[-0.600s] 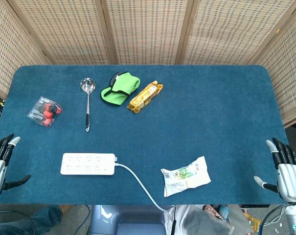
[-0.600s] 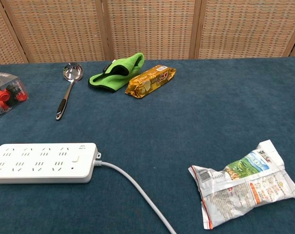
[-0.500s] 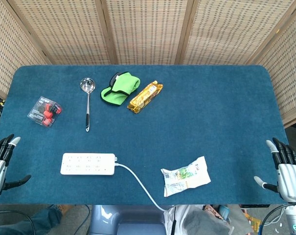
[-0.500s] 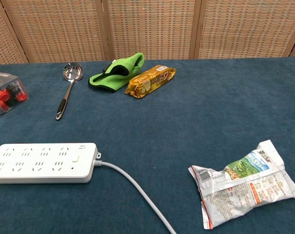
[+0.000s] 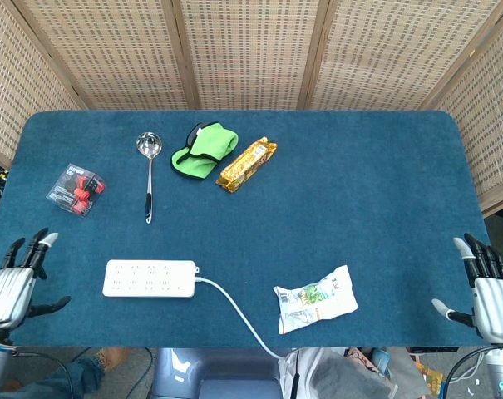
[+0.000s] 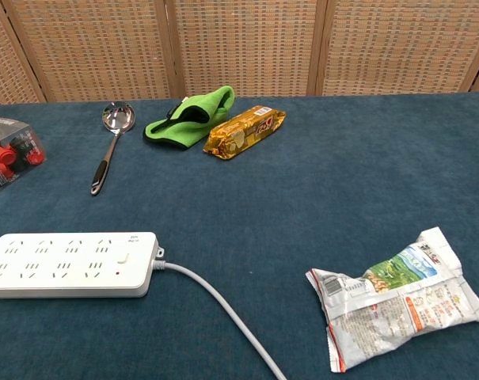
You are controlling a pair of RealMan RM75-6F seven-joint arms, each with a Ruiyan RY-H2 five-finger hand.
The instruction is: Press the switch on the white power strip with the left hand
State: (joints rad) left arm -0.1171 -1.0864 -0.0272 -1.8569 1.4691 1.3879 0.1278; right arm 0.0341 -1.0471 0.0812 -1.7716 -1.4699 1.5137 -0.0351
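The white power strip lies flat near the front edge of the worktop, toward its left end, long side parallel to that edge, with its white cable running off the right end and over the front edge. It looks like a rigid plastic bar — light enough, I judge, to skid on the blue cloth if pushed sideways, though the stiff cable may anchor it a little. There is nothing to grasp here: the task calls for a straight downward press on the switch, the small pale rocker on the top face close to the cable end, best seen in the chest view. A single fingertip brought down square on it should do; a slanted push would more likely slide the strip than trip the rocker.

The left hand hovers at the front-left corner, well apart from the strip, empty, fingers spread and pointing away from the robot. The right hand sits at the front-right corner, also empty with fingers apart — far from anything. Neither shows in the chest view.

A crumpled snack packet lies beside the cable, out of the left hand's way.
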